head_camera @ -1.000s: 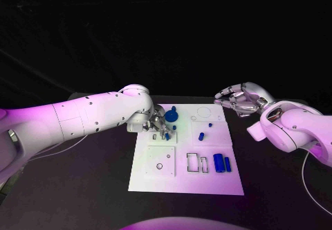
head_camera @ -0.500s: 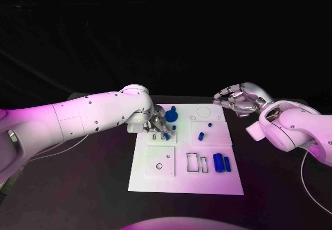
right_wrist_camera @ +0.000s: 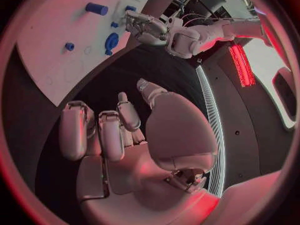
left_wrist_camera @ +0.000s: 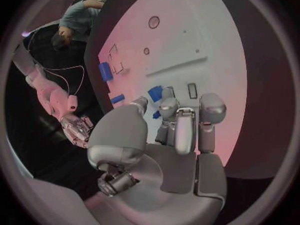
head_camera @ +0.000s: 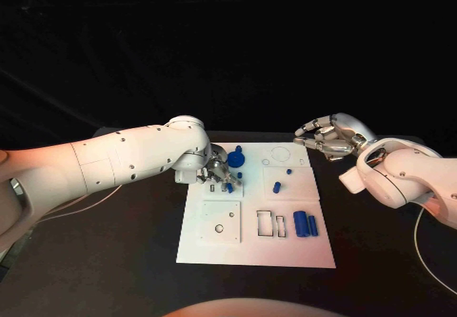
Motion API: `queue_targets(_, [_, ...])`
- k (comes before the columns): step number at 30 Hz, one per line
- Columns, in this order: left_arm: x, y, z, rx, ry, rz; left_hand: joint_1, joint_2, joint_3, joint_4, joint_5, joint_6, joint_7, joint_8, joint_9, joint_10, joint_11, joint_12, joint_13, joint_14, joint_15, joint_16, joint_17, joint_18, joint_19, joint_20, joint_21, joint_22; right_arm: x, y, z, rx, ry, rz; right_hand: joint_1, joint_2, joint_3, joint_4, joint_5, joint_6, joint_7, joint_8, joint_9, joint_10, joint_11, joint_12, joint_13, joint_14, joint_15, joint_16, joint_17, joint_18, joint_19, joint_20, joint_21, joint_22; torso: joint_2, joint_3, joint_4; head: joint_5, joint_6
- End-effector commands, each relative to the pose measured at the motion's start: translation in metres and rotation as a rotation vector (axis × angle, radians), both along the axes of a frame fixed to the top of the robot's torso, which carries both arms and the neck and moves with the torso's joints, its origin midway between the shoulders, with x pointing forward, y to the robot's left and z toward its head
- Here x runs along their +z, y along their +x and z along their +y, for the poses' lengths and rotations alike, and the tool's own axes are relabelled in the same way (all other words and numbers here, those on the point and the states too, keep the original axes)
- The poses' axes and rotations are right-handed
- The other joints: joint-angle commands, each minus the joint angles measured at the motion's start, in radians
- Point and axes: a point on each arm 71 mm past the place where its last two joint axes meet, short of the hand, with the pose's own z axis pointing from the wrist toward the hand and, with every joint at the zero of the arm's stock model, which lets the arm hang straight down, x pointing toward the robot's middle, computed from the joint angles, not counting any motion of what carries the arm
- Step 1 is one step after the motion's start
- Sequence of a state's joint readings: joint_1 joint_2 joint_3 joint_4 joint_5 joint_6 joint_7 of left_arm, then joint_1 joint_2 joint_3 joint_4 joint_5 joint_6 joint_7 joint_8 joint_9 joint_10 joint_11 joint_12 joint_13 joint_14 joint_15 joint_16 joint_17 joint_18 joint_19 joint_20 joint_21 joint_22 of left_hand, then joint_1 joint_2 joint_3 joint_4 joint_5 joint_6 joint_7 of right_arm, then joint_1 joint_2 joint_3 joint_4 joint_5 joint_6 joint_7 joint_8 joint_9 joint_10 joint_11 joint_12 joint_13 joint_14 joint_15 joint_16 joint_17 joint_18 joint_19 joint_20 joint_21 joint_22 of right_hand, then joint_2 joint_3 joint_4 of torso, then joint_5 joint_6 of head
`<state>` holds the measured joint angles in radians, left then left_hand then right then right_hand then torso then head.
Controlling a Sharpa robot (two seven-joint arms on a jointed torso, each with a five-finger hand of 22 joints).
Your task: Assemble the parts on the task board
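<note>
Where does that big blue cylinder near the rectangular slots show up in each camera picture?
Head view: big blue cylinder lies on the task board, toward the robot's right.
Left wrist view: cylinder beyond the left hand.
Right wrist view: cylinder out of view.
Shared landmark: the white task board.

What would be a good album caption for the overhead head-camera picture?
Left hand works among blue parts on the white task board; right hand waits, fingers curled, holding nothing, at the board's far corner.
</note>
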<state>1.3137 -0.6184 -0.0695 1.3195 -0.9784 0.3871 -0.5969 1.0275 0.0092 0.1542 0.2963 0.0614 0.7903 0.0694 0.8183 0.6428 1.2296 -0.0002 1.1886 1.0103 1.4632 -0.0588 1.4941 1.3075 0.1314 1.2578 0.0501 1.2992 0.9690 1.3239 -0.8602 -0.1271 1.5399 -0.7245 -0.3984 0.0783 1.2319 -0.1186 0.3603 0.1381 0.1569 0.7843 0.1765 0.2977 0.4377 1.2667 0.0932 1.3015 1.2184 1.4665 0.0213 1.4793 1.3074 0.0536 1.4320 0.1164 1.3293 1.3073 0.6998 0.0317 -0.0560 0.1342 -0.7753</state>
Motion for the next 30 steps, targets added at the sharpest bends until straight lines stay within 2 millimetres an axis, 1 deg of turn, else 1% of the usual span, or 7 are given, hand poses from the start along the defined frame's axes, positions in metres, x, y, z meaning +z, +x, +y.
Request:
queue_targets(1, [-0.0008, -0.0018, -0.001, -0.015, 0.004, 0.025, -0.006, 0.001, -0.005, -0.001, -0.005, 0.007, 0.003, -0.001, 0.001, 0.007, 0.003, 0.004, 0.002, 0.069, 0.003, 0.005, 0.127, -0.018, 0.002, 0.004, 0.004, 0.001, -0.0009, -0.0001, 0.0011, 0.011, -0.01, 0.003, 0.0, 0.001, 0.002, 0.005, 0.005, -0.007, -0.001, 0.004, 0.001, -0.007, -0.003, -0.003, -0.001, 0.062, -0.009, 0.001, 0.093, 0.011, -0.005, -0.001, -0.006, 0.078, 0.0, -0.0004, 0.0005, 0.0, 0.0])
queue_targets(6, [-0.0009, -0.002, -0.0011, -0.017, 0.006, 0.027, 0.02, 0.005, 0.0, -0.004, -0.003, 0.005, 0.001, -0.002, 0.004, 0.006, 0.001, 0.003, 0.0, 0.068, 0.001, 0.005, 0.126, -0.018, 0.0, 0.003, 0.004, 0.001, -0.0015, 0.0001, 0.0011, 0.011, -0.012, 0.005, 0.0, 0.001, 0.002, 0.005, 0.005, -0.007, -0.001, 0.004, 0.001, -0.007, -0.003, -0.003, -0.001, 0.062, -0.009, 0.001, 0.093, 0.011, -0.005, -0.001, -0.006, 0.078, 0.0, -0.0003, 0.0001, 0.0, 0.0])
queue_targets(15, [-0.0011, -0.0025, -0.0007, -0.016, 0.0, 0.035, 0.135, 0.034, 0.099, -0.006, -0.002, -0.005, 0.0, -0.017, 0.009, 0.0, 0.0, -0.003, -0.006, 0.068, 0.0, 0.004, 0.124, -0.017, -0.006, 0.002, 0.005, 0.0, -0.0025, 0.0007, 0.0009, 0.01, -0.02, 0.008, 0.0, 0.0, 0.001, 0.007, 0.005, -0.008, -0.001, 0.006, 0.001, -0.006, -0.003, -0.002, 0.001, 0.062, -0.009, 0.001, 0.093, 0.011, -0.006, -0.001, -0.008, 0.077, 0.001, -0.0008, -0.0002, 0.0, -0.001])
queue_targets(19, [-0.001, -0.0029, -0.0008, -0.014, -0.008, 0.038, 0.164, 0.02, 0.16, -0.007, -0.001, -0.008, 0.0, -0.022, 0.011, -0.004, 0.0, -0.005, -0.009, 0.067, 0.0, 0.004, 0.124, -0.016, -0.008, 0.002, 0.004, -0.001, -0.0028, 0.001, 0.0008, 0.011, -0.024, 0.009, 0.0, 0.0, 0.001, 0.007, 0.005, -0.008, -0.001, 0.006, 0.001, -0.006, -0.003, -0.002, 0.001, 0.062, -0.009, 0.001, 0.093, 0.011, -0.006, -0.001, -0.008, 0.077, 0.002, -0.0013, -0.0006, 0.0, -0.002])
queue_targets(26, [-0.0005, -0.003, -0.0009, 0.001, -0.035, 0.041, 0.178, -0.036, 0.377, -0.011, -0.003, -0.013, 0.004, -0.023, 0.026, -0.007, 0.0, -0.007, -0.011, 0.067, 0.0, 0.004, 0.125, -0.017, -0.008, 0.001, 0.006, 0.003, -0.0037, 0.0014, 0.0005, 0.012, -0.03, 0.011, 0.0, 0.001, 0.001, 0.007, 0.005, -0.008, -0.001, 0.007, 0.002, -0.005, -0.003, -0.001, 0.001, 0.062, -0.009, 0.001, 0.094, 0.011, -0.005, -0.001, -0.007, 0.078, 0.001, -0.0005, 0.0, -0.001, -0.005])
queue_targets(27, [-0.0004, -0.003, -0.0009, 0.005, -0.041, 0.041, 0.173, -0.057, 0.459, -0.015, -0.001, -0.012, 0.003, -0.014, 0.038, -0.006, 0.001, -0.006, -0.011, 0.067, 0.001, 0.004, 0.125, -0.016, -0.008, 0.001, 0.007, 0.005, -0.0038, 0.0014, 0.0004, 0.013, -0.031, 0.012, 0.0, 0.001, 0.001, 0.007, 0.005, -0.008, -0.001, 0.007, 0.002, -0.005, -0.003, -0.001, 0.001, 0.062, -0.009, 0.001, 0.094, 0.011, -0.005, -0.001, -0.007, 0.078, 0.001, -0.0004, 0.0004, -0.001, -0.006])
queue_targets(30, [0.0002, -0.003, -0.0003, 0.017, -0.064, 0.043, 0.178, -0.071, 0.522, -0.043, -0.005, -0.015, 0.0, -0.001, 0.053, -0.003, -0.001, -0.004, -0.009, 0.068, -0.002, 0.006, 0.128, -0.017, -0.007, 0.001, 0.009, 0.008, -0.0039, 0.0016, 0.0001, 0.013, -0.038, 0.008, 0.0, 0.001, 0.001, 0.007, 0.005, -0.008, -0.001, 0.007, 0.002, -0.005, -0.003, -0.001, 0.001, 0.062, -0.009, 0.001, 0.094, 0.011, -0.005, -0.001, -0.007, 0.078, 0.001, -0.0004, 0.0007, -0.001, -0.006])
